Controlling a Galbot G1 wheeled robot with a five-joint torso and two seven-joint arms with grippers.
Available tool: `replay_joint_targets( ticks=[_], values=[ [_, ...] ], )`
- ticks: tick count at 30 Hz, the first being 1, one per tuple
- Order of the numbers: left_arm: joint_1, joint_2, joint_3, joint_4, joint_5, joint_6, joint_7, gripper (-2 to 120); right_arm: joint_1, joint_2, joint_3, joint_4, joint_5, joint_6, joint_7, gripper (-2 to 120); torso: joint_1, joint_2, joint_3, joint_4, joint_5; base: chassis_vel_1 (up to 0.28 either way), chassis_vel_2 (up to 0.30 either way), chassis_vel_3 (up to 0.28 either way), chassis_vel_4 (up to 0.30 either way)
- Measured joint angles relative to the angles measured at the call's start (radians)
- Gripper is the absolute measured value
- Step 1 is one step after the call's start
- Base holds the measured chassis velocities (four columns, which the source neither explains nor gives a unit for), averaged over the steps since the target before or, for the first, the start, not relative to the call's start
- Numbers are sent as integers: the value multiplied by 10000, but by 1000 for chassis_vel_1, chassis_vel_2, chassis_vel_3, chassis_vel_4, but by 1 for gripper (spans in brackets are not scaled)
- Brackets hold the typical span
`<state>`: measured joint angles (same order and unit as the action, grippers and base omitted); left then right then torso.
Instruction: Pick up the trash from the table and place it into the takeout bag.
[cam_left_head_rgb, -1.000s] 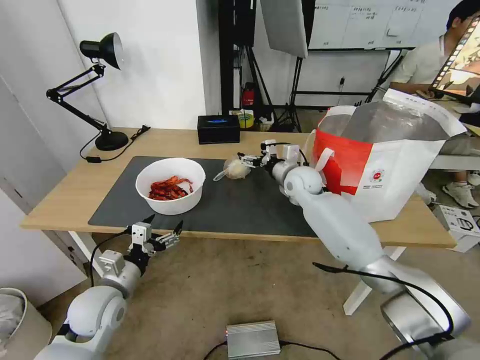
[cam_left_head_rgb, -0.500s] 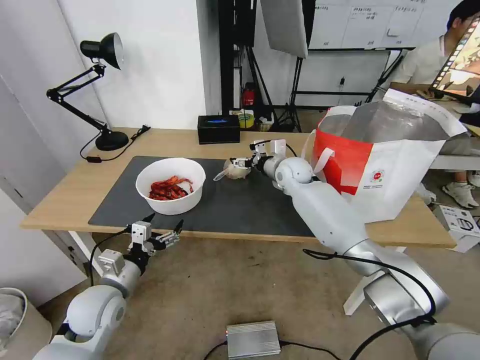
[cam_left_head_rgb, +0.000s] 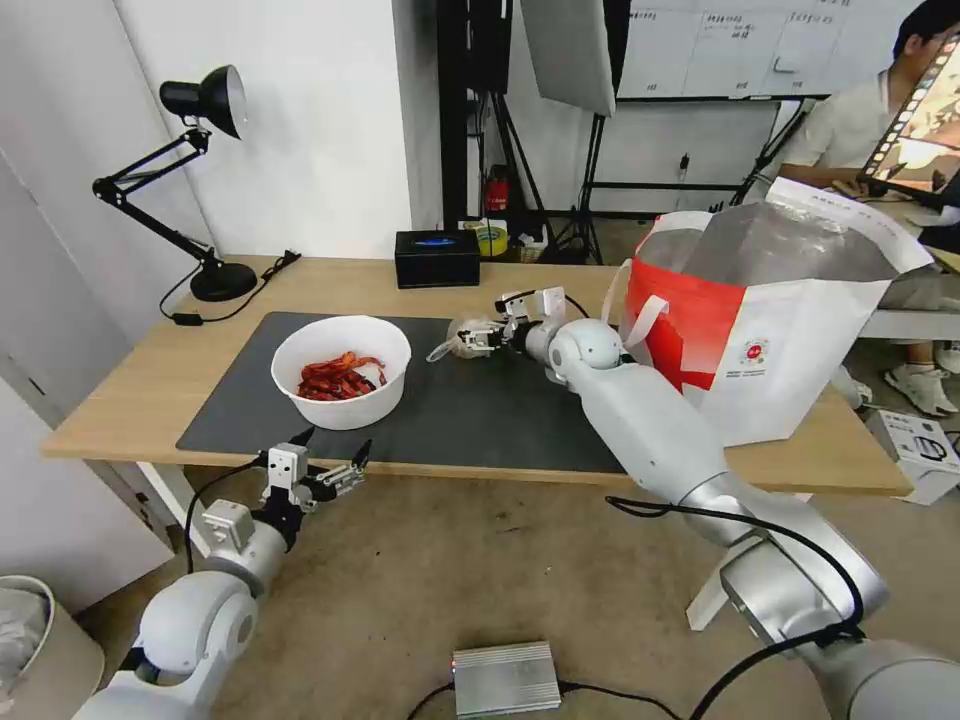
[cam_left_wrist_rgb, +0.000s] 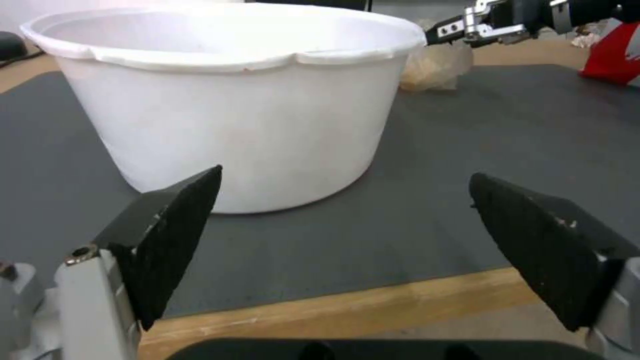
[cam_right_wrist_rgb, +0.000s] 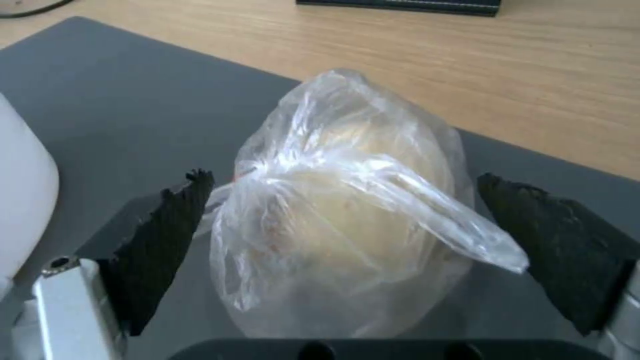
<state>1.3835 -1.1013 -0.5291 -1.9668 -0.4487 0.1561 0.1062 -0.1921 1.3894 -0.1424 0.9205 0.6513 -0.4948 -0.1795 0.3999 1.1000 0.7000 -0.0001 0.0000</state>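
The right gripper (cam_right_wrist_rgb: 340, 220) has its two black pads (cam_right_wrist_rgb: 167, 235) spread wide on either side of the knotted clear bag (cam_right_wrist_rgb: 333, 215), not squeezing it, with daylight showing between each pad and the plastic. The bag is crinkly, see-through film pulled tight round a pale whitish-yellow lump, and a twisted tail of plastic sticks out toward one pad. It sits on the dark grey mat (cam_left_head_rgb: 480, 400) toward the mat's far edge, with bare light wood of the table (cam_left_head_rgb: 130, 385) just behind it.

From the head view the right gripper (cam_left_head_rgb: 478, 338) reaches in low from the takeout bag (cam_left_head_rgb: 770, 340) side; that big white-and-red tote stands open-mouthed near the arm, silver lining showing. The white bowl (cam_left_head_rgb: 341, 371) with red scraps is over to the bag's left, apart from it, with open mat between them.

The left gripper (cam_left_head_rgb: 322, 470) hangs just above table height at the near edge, fingers (cam_left_wrist_rgb: 173, 235) wide apart, pointing at the bowl's (cam_left_wrist_rgb: 233, 110) side wall. A black tissue box (cam_left_head_rgb: 437, 257) and a desk lamp (cam_left_head_rgb: 200, 190) stand along the far side.
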Motion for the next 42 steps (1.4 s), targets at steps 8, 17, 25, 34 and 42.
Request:
replay_joint_targets(
  ticks=[8, 17, 25, 34, 42],
  values=[
    [20, -23, 8, -41, 9, -5, 0, 100, 132, 176, -12, -412, -274, 106, -163, 96, 0, 0, 1, 0, 0, 0, 0, 0, 0],
    [85, -45, 22, -93, 25, -19, 0, 100, 152, 291, 3, -720, -517, 109, -270, 61, 0, 0, 0, 0, 0, 0, 0, 0, 0],
    [82, -83, 59, -92, 26, -23, 0, 100, 143, 236, 10, -725, -517, 93, -246, 36, -1, 0, 0, 1, 0, 0, 0, 0, 0],
    [67, -79, 76, -92, 21, -24, 0, 100, -223, -269, 79, 252, -418, 5, 177, 4, 0, 0, 0, 1, 0, 0, 0, 0, 0],
    [63, -60, 75, -133, 6, -29, -24, 100, -1129, -1402, 96, 2778, -222, -513, 1038, 0, -1, 0, 0, -1, 1, 0, 0, 0, 0]
  ],
)
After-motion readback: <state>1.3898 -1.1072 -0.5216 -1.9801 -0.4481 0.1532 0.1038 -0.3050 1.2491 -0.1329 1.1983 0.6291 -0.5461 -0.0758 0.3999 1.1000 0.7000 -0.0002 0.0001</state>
